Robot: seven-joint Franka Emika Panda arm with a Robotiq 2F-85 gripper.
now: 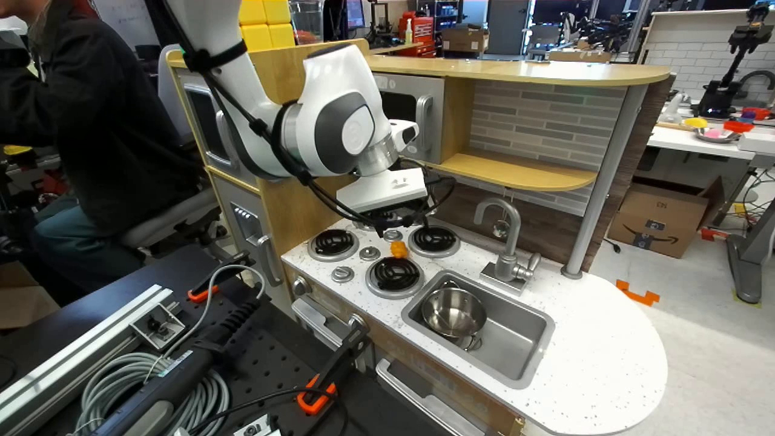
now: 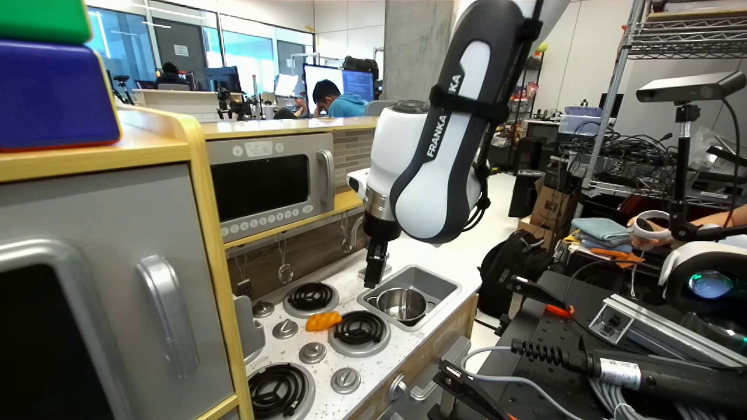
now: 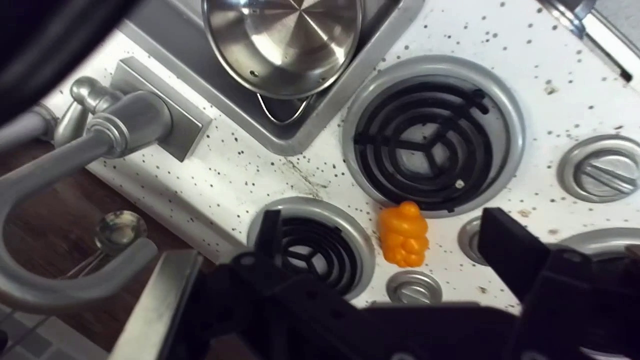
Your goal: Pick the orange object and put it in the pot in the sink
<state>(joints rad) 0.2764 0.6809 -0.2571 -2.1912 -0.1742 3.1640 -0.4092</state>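
Lumpy bright-orange item [image 3: 404, 235] is lying on the speckled white counter [image 1: 605, 357], between two round black-coil burners [image 3: 433, 142]. Black two-finger gripper [image 3: 384, 227] is hanging above the counter, jaws spread wide. Round shiny silver metal pot [image 1: 454, 312] is sitting inside the rectangular grey metal sink [image 1: 514, 351].

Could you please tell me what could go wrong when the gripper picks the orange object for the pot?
The open gripper may bump a burner: the orange object lies close between two of them. Its lumpy surface could give an uneven grip, so it might slip. The pot fills only part of the sink, so a badly aimed drop might land beside it.
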